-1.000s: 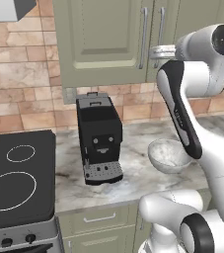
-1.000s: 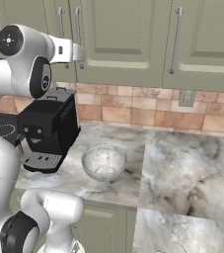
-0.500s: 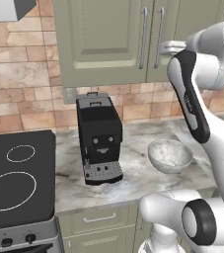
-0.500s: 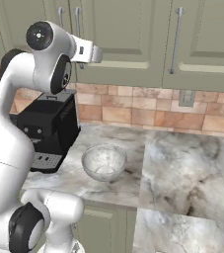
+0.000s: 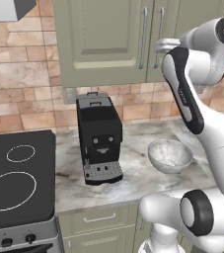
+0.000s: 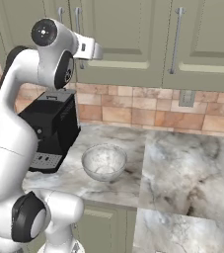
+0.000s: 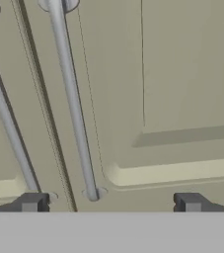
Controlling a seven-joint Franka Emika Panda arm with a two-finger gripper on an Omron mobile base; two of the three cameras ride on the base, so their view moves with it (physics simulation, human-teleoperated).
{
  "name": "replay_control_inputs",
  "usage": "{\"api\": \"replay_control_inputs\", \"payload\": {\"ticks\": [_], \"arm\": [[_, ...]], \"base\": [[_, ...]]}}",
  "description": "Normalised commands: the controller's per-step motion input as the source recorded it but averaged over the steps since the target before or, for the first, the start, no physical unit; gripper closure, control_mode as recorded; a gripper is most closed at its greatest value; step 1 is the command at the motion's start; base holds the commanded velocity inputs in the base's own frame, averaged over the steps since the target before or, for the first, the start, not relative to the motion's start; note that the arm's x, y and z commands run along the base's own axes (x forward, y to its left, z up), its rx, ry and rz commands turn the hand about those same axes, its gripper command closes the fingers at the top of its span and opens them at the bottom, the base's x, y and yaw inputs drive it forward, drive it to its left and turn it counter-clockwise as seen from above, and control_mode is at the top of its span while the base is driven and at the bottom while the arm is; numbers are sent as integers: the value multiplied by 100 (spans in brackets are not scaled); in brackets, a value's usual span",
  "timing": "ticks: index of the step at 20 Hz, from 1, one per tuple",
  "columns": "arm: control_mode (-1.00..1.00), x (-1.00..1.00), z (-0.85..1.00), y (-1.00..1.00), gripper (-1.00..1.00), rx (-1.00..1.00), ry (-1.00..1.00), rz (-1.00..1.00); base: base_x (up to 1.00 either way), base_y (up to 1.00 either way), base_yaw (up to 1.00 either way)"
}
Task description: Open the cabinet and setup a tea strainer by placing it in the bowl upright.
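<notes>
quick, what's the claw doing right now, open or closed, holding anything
Claw: open and empty, fingertips spread wide, facing the closed cabinet doors near a silver bar handle.

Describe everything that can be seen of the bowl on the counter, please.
The bowl is round, shallow and smooth, whitish-grey with marble-like mottling. It sits upright on the marbled counter, to the right of the black coffee machine and apart from it. Nothing lies inside it and nothing else touches it.
</notes>
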Motion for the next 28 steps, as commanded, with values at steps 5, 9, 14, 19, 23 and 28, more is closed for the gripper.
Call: {"api": "replay_control_inputs", "payload": {"ticks": [5, 9, 14, 19, 23, 28], "arm": [[-100, 41, 0, 0, -100, 0, 0, 0], [-100, 34, 0, 4, -100, 0, 0, 0], [-100, 24, 0, 12, -100, -1, 0, 0], [-100, 26, 0, 11, -100, -3, 0, 0], [-100, 30, -1, 3, -100, -5, 0, 0], [-100, 31, -8, 0, -100, -3, 0, 0]], "base": [[0, 0, 0], [0, 0, 0], [0, 0, 0], [0, 0, 0], [0, 0, 0], [0, 0, 0]]}}
